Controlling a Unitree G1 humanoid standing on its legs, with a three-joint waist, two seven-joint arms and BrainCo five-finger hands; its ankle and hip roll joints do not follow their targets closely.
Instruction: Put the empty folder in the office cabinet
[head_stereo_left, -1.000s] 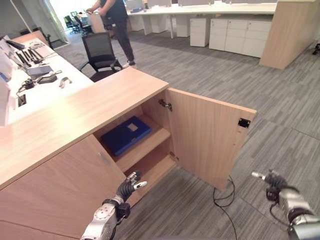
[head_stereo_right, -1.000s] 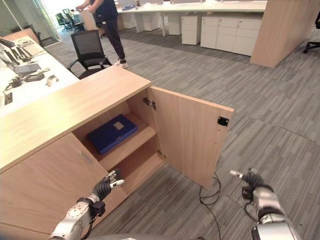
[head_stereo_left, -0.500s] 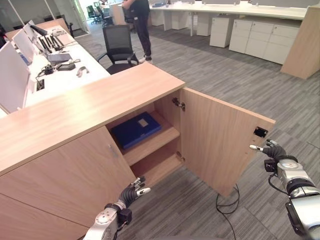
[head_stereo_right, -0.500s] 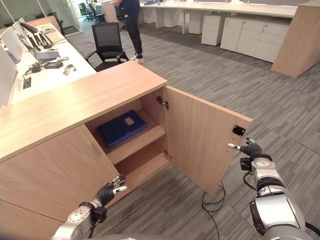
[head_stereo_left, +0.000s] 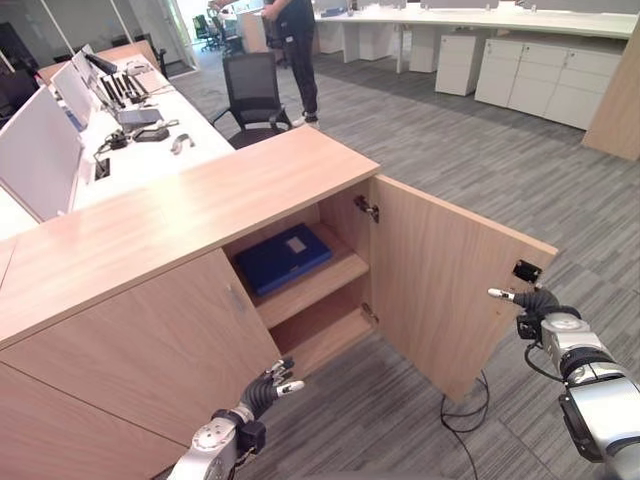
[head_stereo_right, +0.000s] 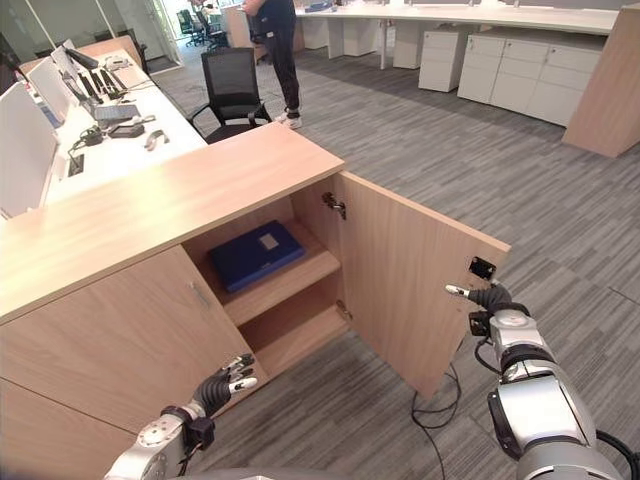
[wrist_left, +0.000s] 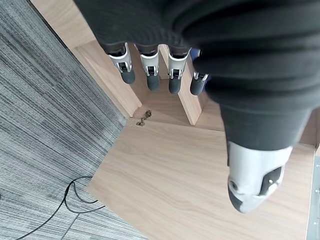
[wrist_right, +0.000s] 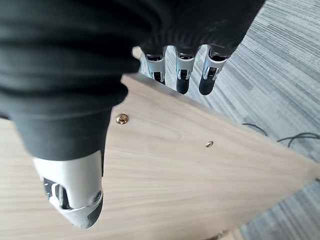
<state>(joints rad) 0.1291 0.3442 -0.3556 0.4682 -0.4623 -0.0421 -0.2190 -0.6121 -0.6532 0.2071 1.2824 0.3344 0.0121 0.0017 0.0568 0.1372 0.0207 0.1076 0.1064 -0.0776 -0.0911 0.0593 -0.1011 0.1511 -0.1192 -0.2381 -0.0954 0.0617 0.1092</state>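
A blue folder (head_stereo_left: 285, 257) lies flat on the upper shelf of the wooden office cabinet (head_stereo_left: 190, 215). The cabinet's right door (head_stereo_left: 450, 290) stands wide open. My right hand (head_stereo_left: 538, 303) is open at the door's outer edge, just below the small black latch; in the right wrist view its straight fingers (wrist_right: 182, 70) reach past the door panel (wrist_right: 200, 175). My left hand (head_stereo_left: 264, 388) hangs low in front of the cabinet's closed left door, open and holding nothing. Its fingers (wrist_left: 150, 70) point toward the cabinet's lower shelf.
Behind the cabinet runs a white desk (head_stereo_left: 150, 155) with monitors and small devices. A person (head_stereo_left: 295, 40) stands by a black office chair (head_stereo_left: 255, 95) at the back. White drawer units (head_stereo_left: 540, 75) line the far right. Grey carpet (head_stereo_left: 470, 170) lies right of the door.
The camera has shifted. My right hand has risen to the outer edge of the open door. The left hand stays low, and the folder has not moved.
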